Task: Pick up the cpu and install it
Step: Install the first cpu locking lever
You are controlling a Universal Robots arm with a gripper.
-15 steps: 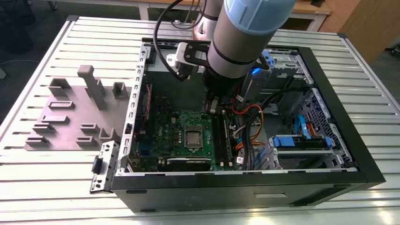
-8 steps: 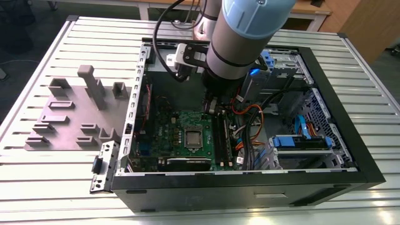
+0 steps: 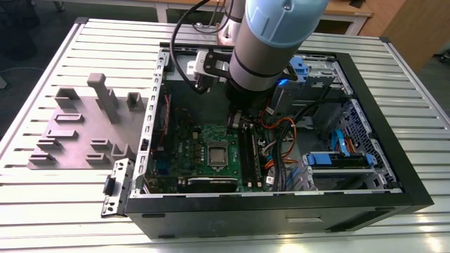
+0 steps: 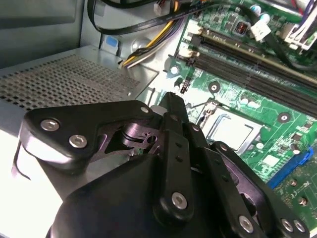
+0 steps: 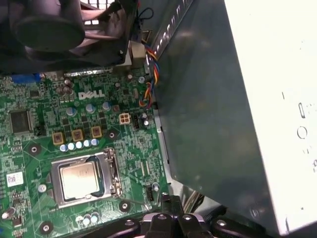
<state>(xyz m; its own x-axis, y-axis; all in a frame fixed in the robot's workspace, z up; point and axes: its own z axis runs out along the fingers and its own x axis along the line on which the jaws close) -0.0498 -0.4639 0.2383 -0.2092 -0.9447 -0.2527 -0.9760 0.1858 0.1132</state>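
Note:
The cpu [image 5: 79, 179], a small square chip with a silvery top, lies flat inside the metal socket frame on the green motherboard [image 5: 29, 99]. It shows as a pale square in the exterior view [image 3: 218, 154] and beyond the gripper in the second wrist view [image 4: 233, 131]. My black gripper [image 4: 171, 101] hangs inside the computer case over the board, a short way from the socket toward the grey metal box, apart from the cpu. Its tip shows in the first wrist view [image 5: 167, 201] and under the arm in the exterior view [image 3: 236, 117]. I see nothing held in it.
The open black computer case [image 3: 281, 211] stands on a slatted metal table. Memory slots [image 3: 250, 153], orange and black cables [image 3: 281, 132] and blue drive bays [image 3: 338, 159] crowd the exterior view's right. A grey slotted fixture [image 3: 84, 132] lies to the left. A black fan [image 5: 59, 29] borders the board.

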